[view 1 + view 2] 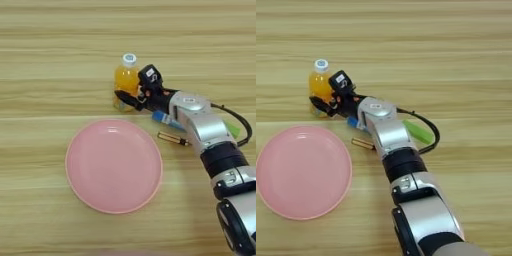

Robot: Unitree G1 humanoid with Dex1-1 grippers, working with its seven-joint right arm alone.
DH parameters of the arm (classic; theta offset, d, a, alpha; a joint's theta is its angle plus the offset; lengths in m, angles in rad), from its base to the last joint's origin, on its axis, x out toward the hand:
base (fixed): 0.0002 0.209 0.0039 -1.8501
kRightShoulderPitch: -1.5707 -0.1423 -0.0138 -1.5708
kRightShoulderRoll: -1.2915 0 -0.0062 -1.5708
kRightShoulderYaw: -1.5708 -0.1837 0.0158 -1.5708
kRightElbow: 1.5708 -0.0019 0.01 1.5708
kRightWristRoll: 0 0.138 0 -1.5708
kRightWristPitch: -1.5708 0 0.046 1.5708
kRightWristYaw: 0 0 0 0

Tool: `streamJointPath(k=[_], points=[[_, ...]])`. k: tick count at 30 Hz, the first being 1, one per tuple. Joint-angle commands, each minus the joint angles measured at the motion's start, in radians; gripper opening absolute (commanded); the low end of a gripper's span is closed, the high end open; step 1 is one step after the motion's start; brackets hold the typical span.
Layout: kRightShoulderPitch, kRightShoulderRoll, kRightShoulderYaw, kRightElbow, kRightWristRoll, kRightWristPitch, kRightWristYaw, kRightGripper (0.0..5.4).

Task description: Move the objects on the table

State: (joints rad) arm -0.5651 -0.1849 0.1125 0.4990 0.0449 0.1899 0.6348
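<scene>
A: Scanning big to small: table [45, 60], pink plate [114, 165] in front, arm [200, 125] in from the right, bottle [126, 80] upright just behind plate, glue stick [164, 119] lying under the forearm, small brass-coloured cylinder [172, 138] beside it.

B: Gripper [131, 95]?

A: Fingers straddle bottle's lower half, one each side; looks like pinching it, tho contact's hard to confirm.

B: Step?

A: Grasp stage, I'd say. Next: firm squeeze, lift straight so it won't tip.
</scene>
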Motion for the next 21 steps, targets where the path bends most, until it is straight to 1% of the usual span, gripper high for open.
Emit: streamJointPath(k=[1,5,9,17,19,21], points=[[-0.082,-0.02,-0.029,-0.044,0.006,-0.042,-0.023,3.44],[-0.086,-0.016,-0.034,-0.067,0.009,-0.05,-0.025,3.44],[-0.079,0.002,-0.032,-0.147,0.011,-0.07,-0.038,3.43],[-0.04,0.004,-0.012,-0.288,0.007,-0.034,-0.036,3.43],[-0.024,-0.004,-0.006,-0.35,0.02,-0.01,-0.015,3.43],[0.007,-0.03,0.01,-0.437,0.038,-0.004,0.039,3.43]])
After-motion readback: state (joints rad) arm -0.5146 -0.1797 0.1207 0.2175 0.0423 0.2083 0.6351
